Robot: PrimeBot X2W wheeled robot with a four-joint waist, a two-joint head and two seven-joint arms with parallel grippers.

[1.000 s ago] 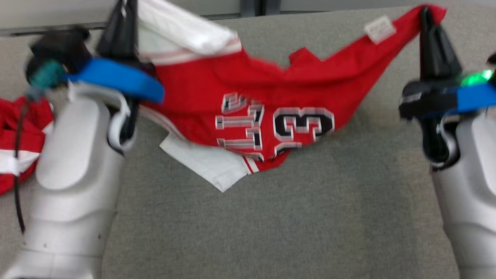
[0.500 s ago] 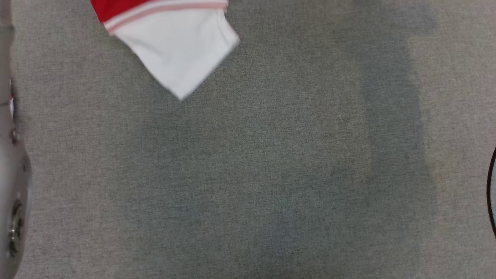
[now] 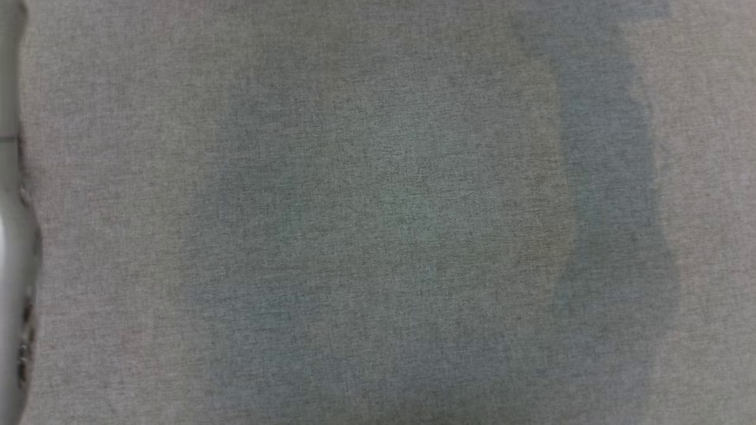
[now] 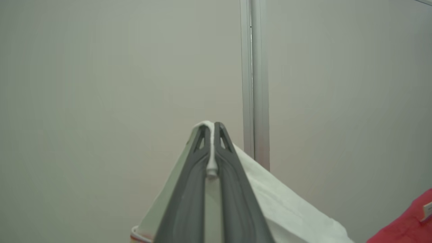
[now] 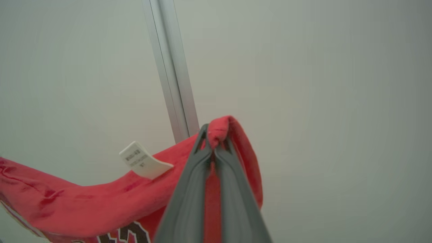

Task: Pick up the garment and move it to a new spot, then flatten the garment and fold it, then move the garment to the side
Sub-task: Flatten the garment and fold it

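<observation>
The garment is a red jersey with white panels and a black number. In the right wrist view my right gripper (image 5: 213, 135) is shut on a red edge of the garment (image 5: 101, 206), which hangs away to the left with a white label (image 5: 143, 164) sticking up. In the left wrist view my left gripper (image 4: 211, 130) is shut on a white fold of the garment (image 4: 290, 212), and a red part shows at the lower right corner. Both grippers are held up in front of a pale wall. The head view looks down on the grey cloth table (image 3: 378, 212).
A pale wall panel with a vertical metal strip (image 4: 255, 84) stands behind both grippers, and the metal strip (image 5: 170, 67) shows in the right wrist view too. A pale rounded robot part (image 3: 9, 283) lies along the head view's left edge.
The head view has tilted down, so the arms and the hanging garment have left it, the white sleeve last. Both grips on the garment look unchanged.
</observation>
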